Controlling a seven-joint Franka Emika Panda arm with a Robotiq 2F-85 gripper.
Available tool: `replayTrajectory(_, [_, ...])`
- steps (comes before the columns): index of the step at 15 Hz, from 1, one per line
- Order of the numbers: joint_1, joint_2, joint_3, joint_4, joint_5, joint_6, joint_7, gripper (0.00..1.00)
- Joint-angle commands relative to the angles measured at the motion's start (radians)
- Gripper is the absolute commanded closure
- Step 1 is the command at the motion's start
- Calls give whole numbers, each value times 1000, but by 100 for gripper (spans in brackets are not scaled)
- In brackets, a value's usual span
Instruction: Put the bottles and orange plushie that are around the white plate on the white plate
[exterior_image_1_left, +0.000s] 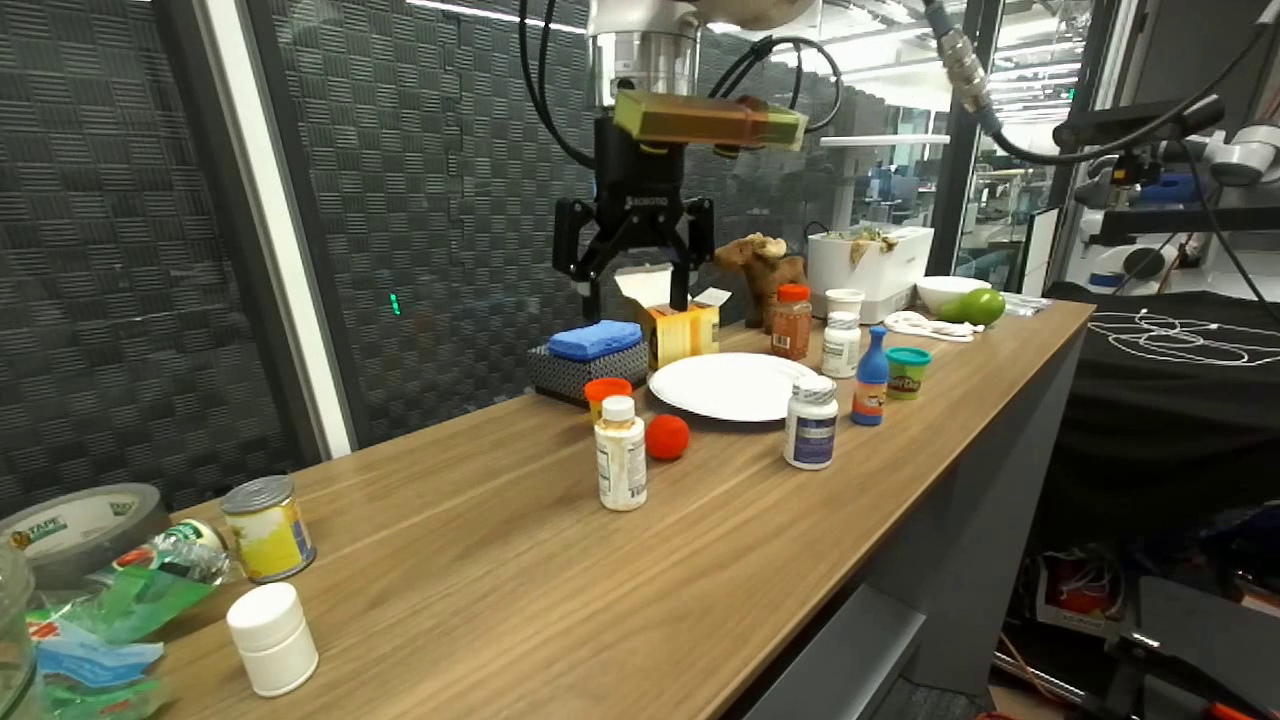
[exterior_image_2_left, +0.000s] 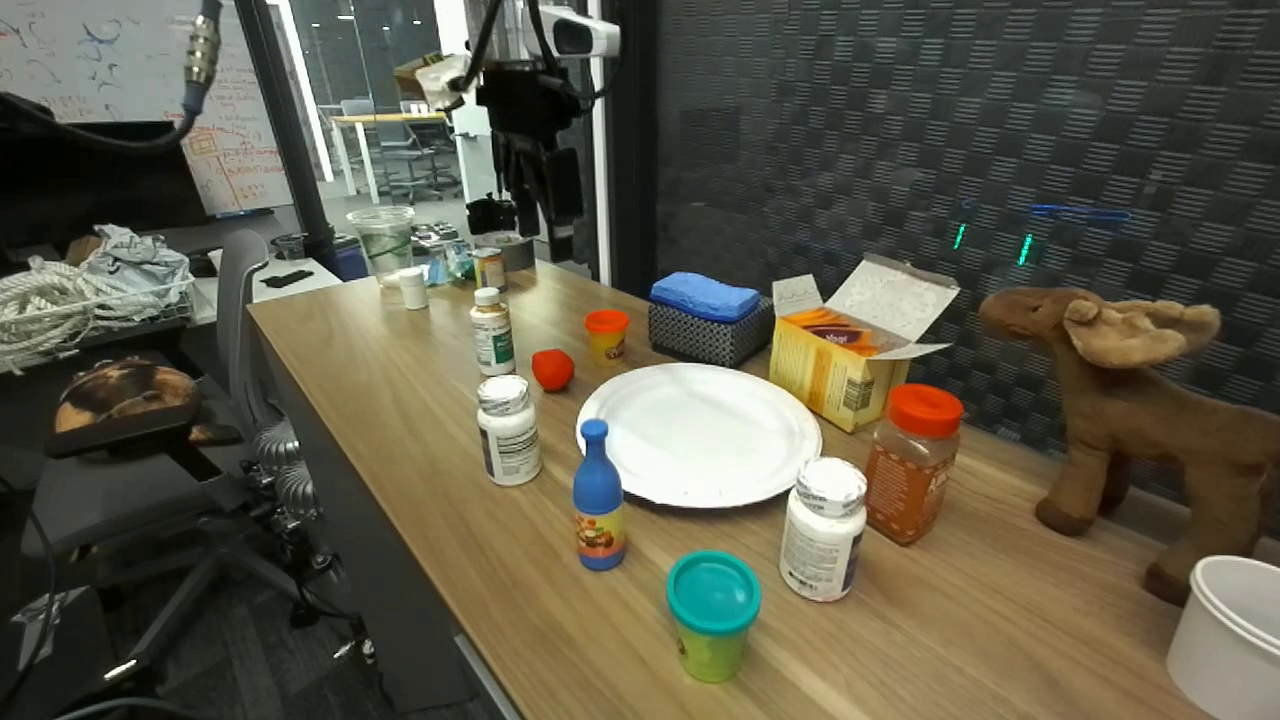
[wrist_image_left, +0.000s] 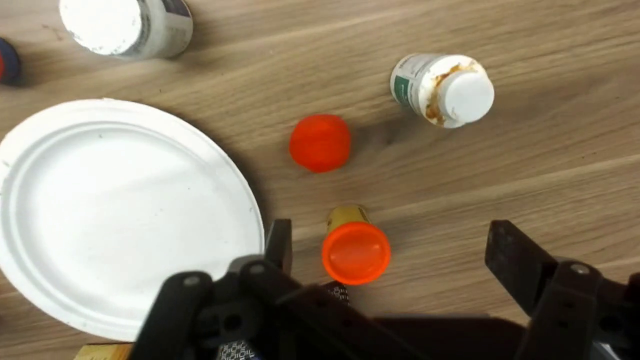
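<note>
The white plate (exterior_image_1_left: 735, 388) lies flat on the table with nothing on it; it also shows in an exterior view (exterior_image_2_left: 700, 435) and in the wrist view (wrist_image_left: 125, 210). The orange plushie (wrist_image_left: 320, 143) sits beside the plate. A stained white bottle (wrist_image_left: 440, 90) stands upright near it. A white bottle with a dark label (exterior_image_1_left: 810, 430) and another white bottle (exterior_image_2_left: 823, 530) stand upright around the plate. A slim blue bottle (exterior_image_2_left: 598, 500) stands between those two. My gripper (exterior_image_1_left: 635, 298) is open and holds nothing, high above the table; its fingers frame an orange-lidded tub (wrist_image_left: 356, 252) in the wrist view (wrist_image_left: 390, 235).
A dark patterned box with a blue sponge (exterior_image_2_left: 705, 297), an open yellow box (exterior_image_2_left: 840, 385) and a red-lidded jar (exterior_image_2_left: 912, 465) stand along the window side. A teal-lidded tub (exterior_image_2_left: 713, 610) and a plush moose (exterior_image_2_left: 1130, 400) are nearby. A can (exterior_image_1_left: 268, 528) and white jar (exterior_image_1_left: 273, 640) stand farther off.
</note>
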Motion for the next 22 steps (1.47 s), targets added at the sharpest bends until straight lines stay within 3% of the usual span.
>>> replayTrajectory(1, [37, 106, -38, 137, -13, -24, -6, 0])
replayTrajectory(10, [45, 253, -81, 239, 3, -35, -63, 0])
replayTrajectory(22, [28, 337, -84, 306, 54, -45, -140, 0])
